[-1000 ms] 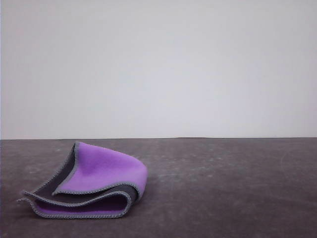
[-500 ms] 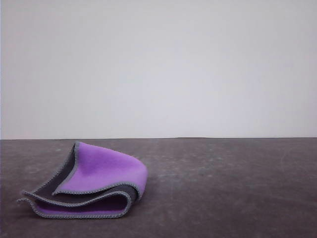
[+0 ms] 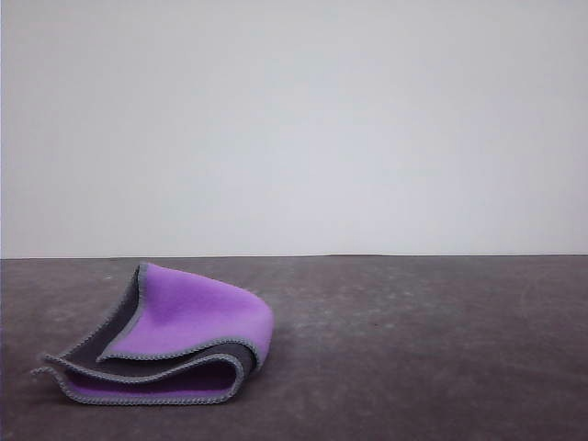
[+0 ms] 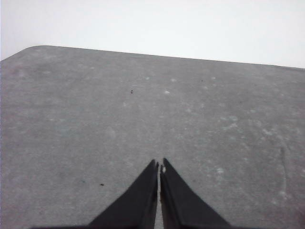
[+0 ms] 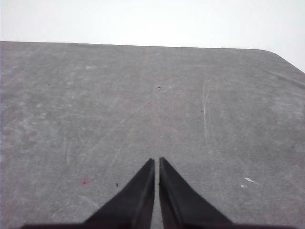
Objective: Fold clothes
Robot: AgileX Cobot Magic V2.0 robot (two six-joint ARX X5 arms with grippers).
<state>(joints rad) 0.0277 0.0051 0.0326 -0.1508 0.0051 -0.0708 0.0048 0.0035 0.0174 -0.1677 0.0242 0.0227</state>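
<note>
A pale wall stands behind the dark grey bench [image 3: 432, 349]. In the front view the fleece cloth [image 3: 175, 344] lies at the lower left, already doubled over in loose layers, purple showing on top; the fold looks largely done, perhaps needing flattening. In my left wrist view my left gripper [image 4: 159, 167] is closed on nothing above bare bench. In my right wrist view my right gripper [image 5: 157, 162] is likewise closed and empty.
</note>
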